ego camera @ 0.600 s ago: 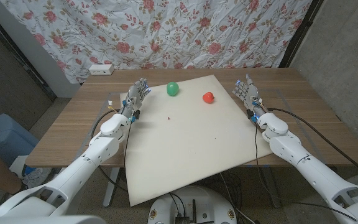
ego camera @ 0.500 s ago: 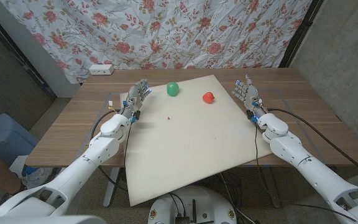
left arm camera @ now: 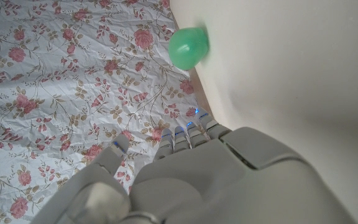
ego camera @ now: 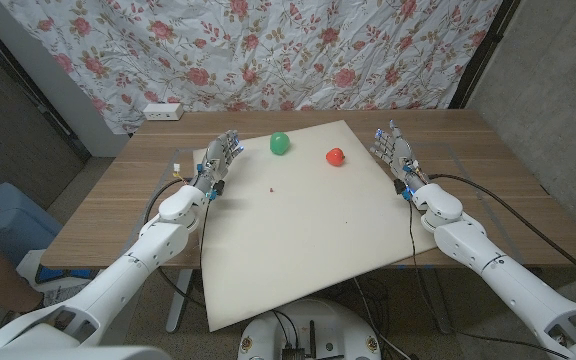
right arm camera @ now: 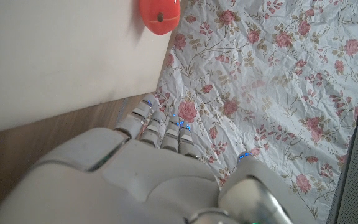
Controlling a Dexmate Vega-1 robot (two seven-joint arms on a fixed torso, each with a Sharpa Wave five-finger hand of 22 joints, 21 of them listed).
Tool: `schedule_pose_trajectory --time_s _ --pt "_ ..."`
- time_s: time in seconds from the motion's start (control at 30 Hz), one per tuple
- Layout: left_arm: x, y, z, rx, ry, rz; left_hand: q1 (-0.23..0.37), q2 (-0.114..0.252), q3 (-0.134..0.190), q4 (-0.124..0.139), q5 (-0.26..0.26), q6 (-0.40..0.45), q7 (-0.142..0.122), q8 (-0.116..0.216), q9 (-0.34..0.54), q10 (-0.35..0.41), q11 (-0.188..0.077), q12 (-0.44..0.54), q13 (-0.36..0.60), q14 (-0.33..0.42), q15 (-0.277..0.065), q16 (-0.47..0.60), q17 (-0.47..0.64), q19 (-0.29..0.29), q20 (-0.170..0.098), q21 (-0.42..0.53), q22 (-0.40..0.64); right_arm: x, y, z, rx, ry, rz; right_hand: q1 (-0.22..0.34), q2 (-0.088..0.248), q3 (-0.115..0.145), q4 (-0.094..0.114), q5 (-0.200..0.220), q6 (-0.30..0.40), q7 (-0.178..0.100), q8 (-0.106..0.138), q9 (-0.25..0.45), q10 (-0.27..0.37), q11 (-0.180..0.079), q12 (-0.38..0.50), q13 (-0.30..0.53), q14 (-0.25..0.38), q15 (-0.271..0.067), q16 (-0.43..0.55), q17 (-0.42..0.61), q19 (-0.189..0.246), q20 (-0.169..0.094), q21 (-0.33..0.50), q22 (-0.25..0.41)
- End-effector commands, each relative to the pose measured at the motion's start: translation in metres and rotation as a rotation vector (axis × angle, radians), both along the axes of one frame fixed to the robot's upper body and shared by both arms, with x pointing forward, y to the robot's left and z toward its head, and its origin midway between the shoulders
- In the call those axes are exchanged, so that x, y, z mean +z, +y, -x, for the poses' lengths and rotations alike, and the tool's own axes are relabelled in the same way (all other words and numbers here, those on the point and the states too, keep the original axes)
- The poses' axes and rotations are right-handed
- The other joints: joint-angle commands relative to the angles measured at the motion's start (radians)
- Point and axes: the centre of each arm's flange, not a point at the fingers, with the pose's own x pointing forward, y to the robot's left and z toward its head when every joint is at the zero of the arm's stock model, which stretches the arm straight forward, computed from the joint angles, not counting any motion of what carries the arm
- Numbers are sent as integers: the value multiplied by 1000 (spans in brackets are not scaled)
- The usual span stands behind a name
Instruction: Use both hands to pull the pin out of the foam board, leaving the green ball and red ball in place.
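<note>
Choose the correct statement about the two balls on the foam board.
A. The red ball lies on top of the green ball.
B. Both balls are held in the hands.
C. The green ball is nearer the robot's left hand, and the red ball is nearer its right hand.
C: in the head view the green ball sits on the foam board toward the left hand, the red ball toward the right hand.
</note>
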Motion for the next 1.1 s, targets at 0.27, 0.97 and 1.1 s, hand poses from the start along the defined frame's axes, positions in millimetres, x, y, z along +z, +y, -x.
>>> schedule_pose_trajectory --time_s 0.27,0.97,1.1 --pt "0 17 3 2 2 2 3 80 7 -2 8 14 -1 1 3 19 -11 5 5 10 -16 2 3 14 -5 -11 2 8 23 26 -43 -82 111 28 2 15 -18 7 9 -4 6 2 4 3 7 -4 2 -3 5 -11 -9 -6 3 2" --pt "-2 21 6 45 -30 27 3 79 12 -6 8 64 -16 9 3 77 -39 11 4 55 -43 5 2 48 -12 -26 2 28 53 43 -95 -191 337 64 -14 27 -57 1 21 -9 9 2 3 12 6 -8 -10 -2 3 -40 -56 -11 -4 1" --pt "-1 19 6 46 -28 24 4 79 13 -7 8 66 -16 8 3 78 -38 10 4 57 -42 4 2 50 -13 -28 2 30 58 43 -105 -192 376 74 -18 29 -68 -2 18 -9 7 2 -5 15 4 -9 -17 0 1 -47 -68 -9 -5 1"
